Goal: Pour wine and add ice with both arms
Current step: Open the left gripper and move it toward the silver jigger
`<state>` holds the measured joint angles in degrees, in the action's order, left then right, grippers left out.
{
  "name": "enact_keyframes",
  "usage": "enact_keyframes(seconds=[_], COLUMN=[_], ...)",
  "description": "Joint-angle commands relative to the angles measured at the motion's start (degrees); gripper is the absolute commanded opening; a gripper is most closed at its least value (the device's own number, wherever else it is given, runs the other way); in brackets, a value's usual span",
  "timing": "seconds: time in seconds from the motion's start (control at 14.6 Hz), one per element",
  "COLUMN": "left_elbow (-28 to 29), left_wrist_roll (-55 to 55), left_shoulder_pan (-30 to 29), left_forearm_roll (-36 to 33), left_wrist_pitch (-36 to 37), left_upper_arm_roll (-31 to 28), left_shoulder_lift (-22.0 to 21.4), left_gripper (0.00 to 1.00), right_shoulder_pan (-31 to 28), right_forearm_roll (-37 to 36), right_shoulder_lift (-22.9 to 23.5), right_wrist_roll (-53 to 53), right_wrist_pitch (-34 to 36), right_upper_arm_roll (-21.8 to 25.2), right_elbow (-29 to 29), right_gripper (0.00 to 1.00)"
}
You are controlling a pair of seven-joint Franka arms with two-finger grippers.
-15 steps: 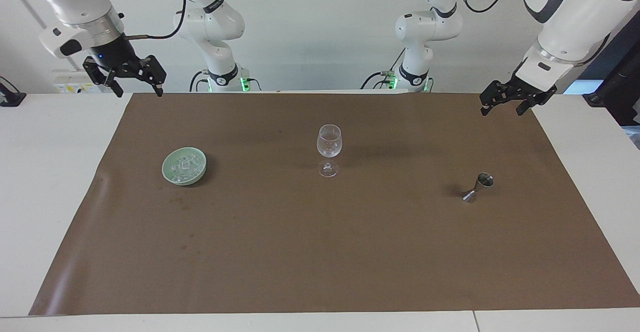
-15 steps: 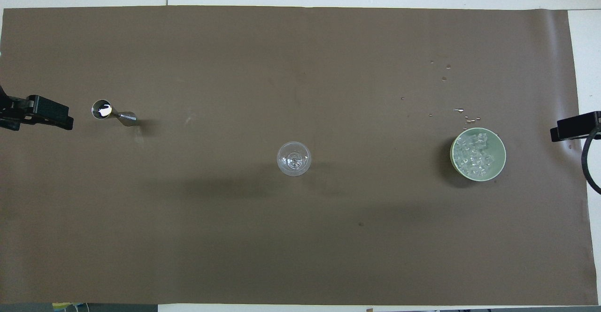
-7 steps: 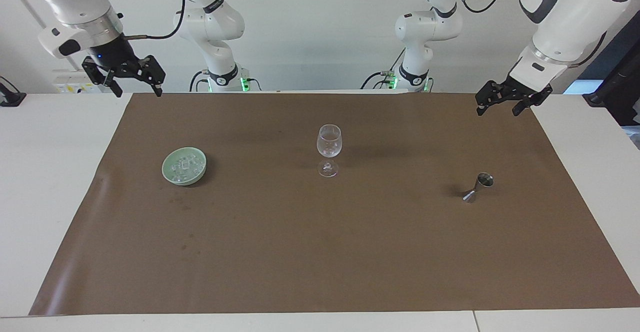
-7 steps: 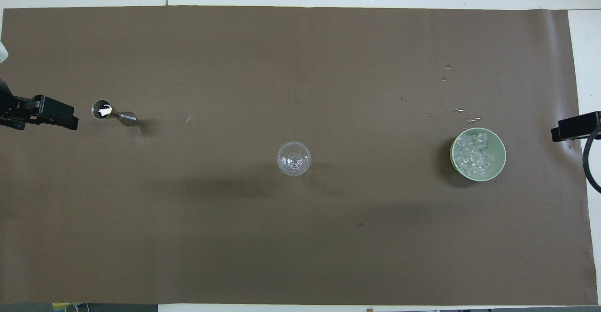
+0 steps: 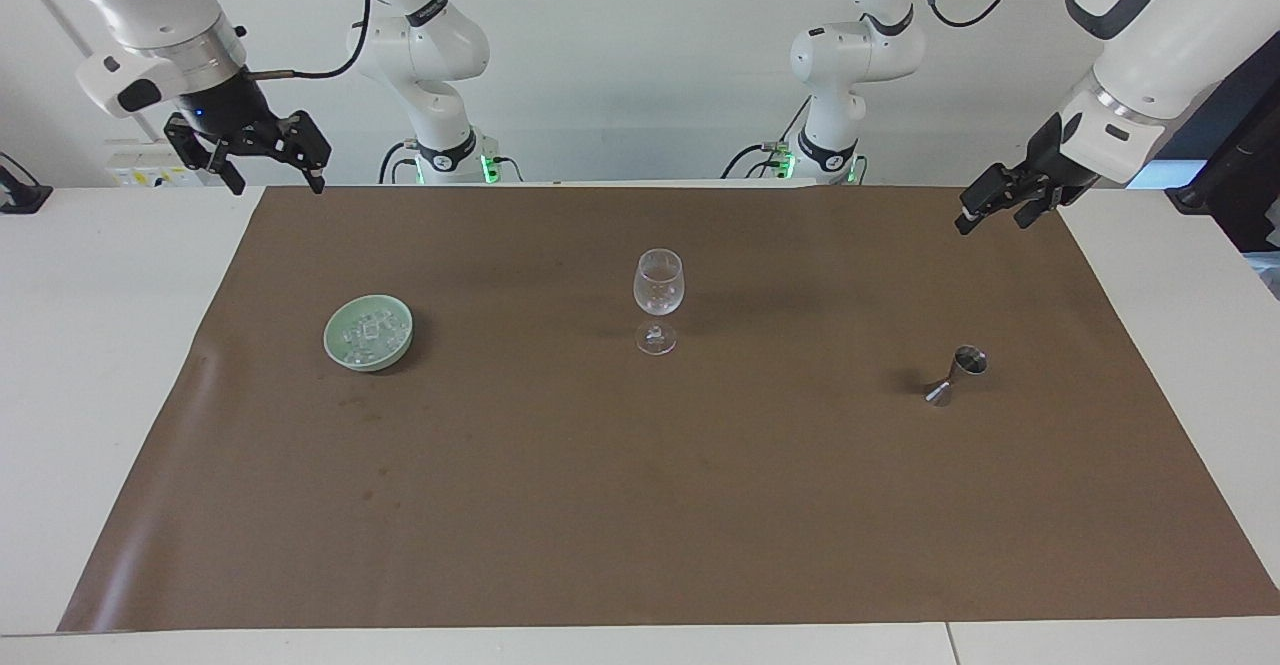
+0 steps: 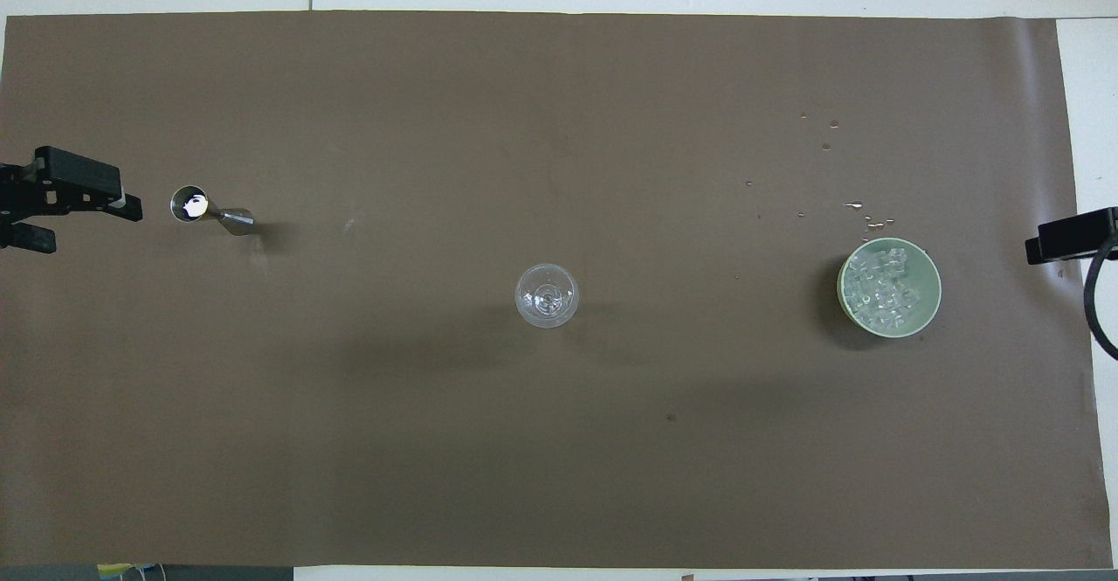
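- Facing view first: the wine glass (image 5: 658,301) stands upright pretty much in the middle of the brown mat (image 5: 640,505) covering the bench (image 5: 90,345). Looks like a bit of something clear sits in the bowl of the glass, can't really tell what.
- The ice (image 5: 368,333) is piled in a pale green bowl (image 5: 340,347) toward the right arm's end of the bench, roughly level with the glass and well apart from it.
- Overhead, a few wet drops (image 6: 825,146) dot the mat just farther from the robots than the green bowl (image 6: 926,312), where the ice (image 6: 882,288) shows as a heap of clear cubes.
- A small metal jigger (image 5: 957,374) stands toward the left arm's end of the bench, leaning a bit by the look of it, well apart from the glass.
- Right end effector (image 5: 262,157) hangs up in the air by the middle of the mat's edge at its own end, fingers spread wide, nothing in them.
- Left end effector (image 5: 1000,207) hovers over the middle of the mat's edge at its own end, tilted down toward the bench. Overhead its fingers (image 6: 105,205) point at the jigger (image 6: 210,210) with a gap between them, so released, holding nothing.
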<state>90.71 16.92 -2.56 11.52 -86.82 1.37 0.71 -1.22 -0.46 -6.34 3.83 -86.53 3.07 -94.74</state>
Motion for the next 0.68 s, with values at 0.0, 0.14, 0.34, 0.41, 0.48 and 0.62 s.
enact_keyframes(seconds=[0.0, 0.14, 0.34, 0.41, 0.48, 0.62], left_elbow=[-2.82, -5.88, -12.48, -13.71, -14.50, -13.81], left_wrist_roll=[13.71, 25.30, 35.00, 37.46, 37.66, 38.01], left_shoulder_pan=[-1.56, -2.45, -2.54, -2.71, -2.71, -3.15], left_forearm_roll=[6.38, 11.84, 18.33, 21.84, 23.36, 23.81], left_wrist_pitch=[2.10, 2.10, 1.49, 1.48, 2.35, 2.53], left_upper_arm_roll=[-2.06, -3.29, -8.28, -11.53, -13.82, -14.46], left_shoulder_lift=[2.97, 7.88, 15.88, 18.08, 19.75, 20.47], left_gripper=[1.00, 1.00, 1.00, 1.00, 1.00, 1.00], right_shoulder_pan=[-0.98, -0.98, -0.98, -0.98, -0.98, -0.98], right_forearm_roll=[0.10, 0.10, 0.10, 0.10, 0.10, 0.10], right_shoulder_lift=[-0.60, -0.60, -0.60, -0.60, -0.60, -0.60], right_wrist_roll=[1.62, 1.62, 1.62, 1.62, 1.62, 1.71], right_wrist_pitch=[-0.31, -0.31, -0.31, -0.31, -0.31, -0.31], right_upper_arm_roll=[-0.52, -0.52, -0.52, -0.52, -0.52, -0.52], right_elbow=[-0.97, -0.97, -0.97, -0.97, -0.97, -0.97], right_gripper=[1.00, 1.00, 1.00, 1.00, 1.00, 1.00])
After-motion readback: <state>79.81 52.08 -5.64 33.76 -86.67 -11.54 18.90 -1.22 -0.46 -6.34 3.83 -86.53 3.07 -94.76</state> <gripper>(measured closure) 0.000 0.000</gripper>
